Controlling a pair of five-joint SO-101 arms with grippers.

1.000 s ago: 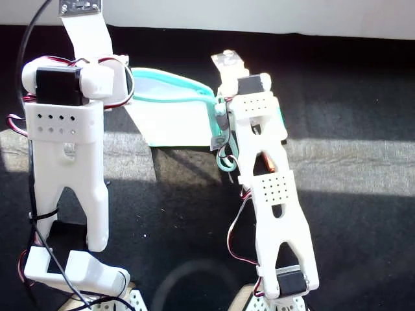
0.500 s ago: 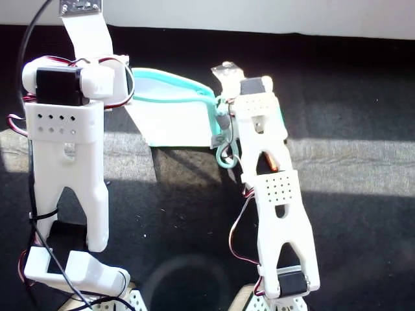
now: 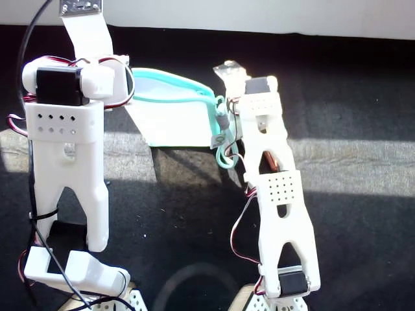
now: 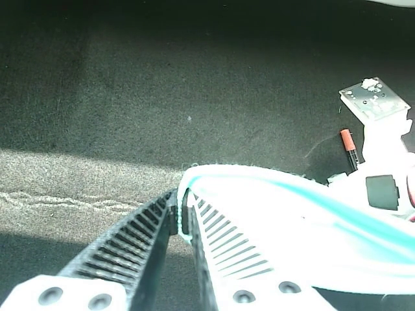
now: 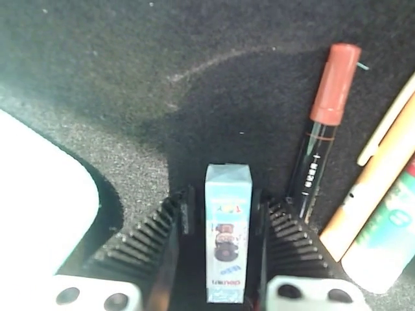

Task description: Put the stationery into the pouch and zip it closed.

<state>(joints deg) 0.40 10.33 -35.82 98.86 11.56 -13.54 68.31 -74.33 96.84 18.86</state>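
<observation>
The white pouch [image 3: 174, 120] with a teal zip rim lies at the back of the dark mat [image 3: 356, 214], between the two arms. My left gripper [image 4: 181, 199] is shut on the rim at the pouch's [image 4: 272, 214] end; in the high view it [image 3: 128, 84] sits at the pouch's left end. My right gripper [image 5: 224, 194] has its jaws close against both sides of a small light-blue eraser box [image 5: 227, 246]. Beside it on the mat lie a red-capped marker [image 5: 322, 136], an orange pencil [image 5: 368, 191], a cream stick [image 5: 389, 120] and a white-and-green tube [image 5: 389, 243].
The right arm [image 3: 266, 129] stands over the pouch's right end, where a teal loop [image 3: 225, 160] hangs. The pouch's white corner [image 5: 39, 201] lies near the eraser. The left arm [image 3: 65, 142] fills the left side. A pale wall [image 3: 259, 16] edges the far side.
The right arm has shifted a little to the right, away from the pouch's end. The left arm and the pouch have stayed still.
</observation>
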